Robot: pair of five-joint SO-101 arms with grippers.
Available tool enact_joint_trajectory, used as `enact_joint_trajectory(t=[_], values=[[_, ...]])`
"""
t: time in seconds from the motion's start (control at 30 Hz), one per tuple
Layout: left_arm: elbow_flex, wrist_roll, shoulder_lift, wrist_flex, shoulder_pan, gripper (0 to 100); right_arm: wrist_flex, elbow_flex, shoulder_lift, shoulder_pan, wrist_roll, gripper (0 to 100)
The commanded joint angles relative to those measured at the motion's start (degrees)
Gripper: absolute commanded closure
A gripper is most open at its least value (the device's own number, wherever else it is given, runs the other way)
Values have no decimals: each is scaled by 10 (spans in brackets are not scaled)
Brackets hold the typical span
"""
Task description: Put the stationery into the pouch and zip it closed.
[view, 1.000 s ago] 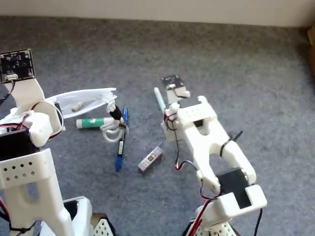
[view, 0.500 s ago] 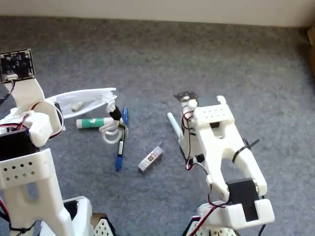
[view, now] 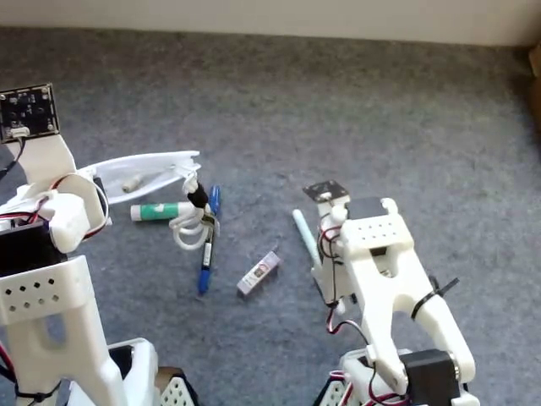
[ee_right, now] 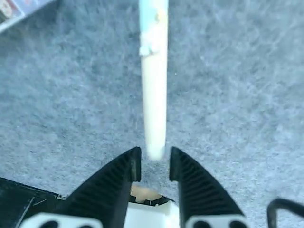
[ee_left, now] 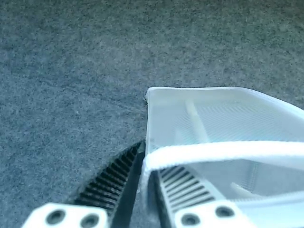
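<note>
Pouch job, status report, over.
Left gripper clamped on pouch rim. Right gripper open at end of pale pen, apart from the pouch. Glue stick, blue pen, small box loose on carpet.

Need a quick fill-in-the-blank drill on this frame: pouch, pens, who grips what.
1. The left end effector is shut on the rim of the translucent white mesh pouch, whose mouth is ____.
2. The right end effector is open at one end of the pale cream-and-light-blue pen; the other pen, lying on the grey carpet, is dark ____.
3. Inside or outside the pouch? The green-and-white tube lies ____.
Missing words: open; blue; outside.
</note>
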Motion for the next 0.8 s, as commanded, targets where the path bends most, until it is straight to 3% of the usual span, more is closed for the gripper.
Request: enact_joint_trajectory(t=[0.0,0.2,0.4,0.77], values=[[-1,6,7,0,7,993,-4,0,-26,1,4,812],[-1,6,7,0,7,993,-39,-39,-21,-31,4,812],[-1,6,7,1,7,993,-142,-73,-8,-63,3,812],[16,6,4,-4,7,993,-164,-274,240,-72,-33,812]])
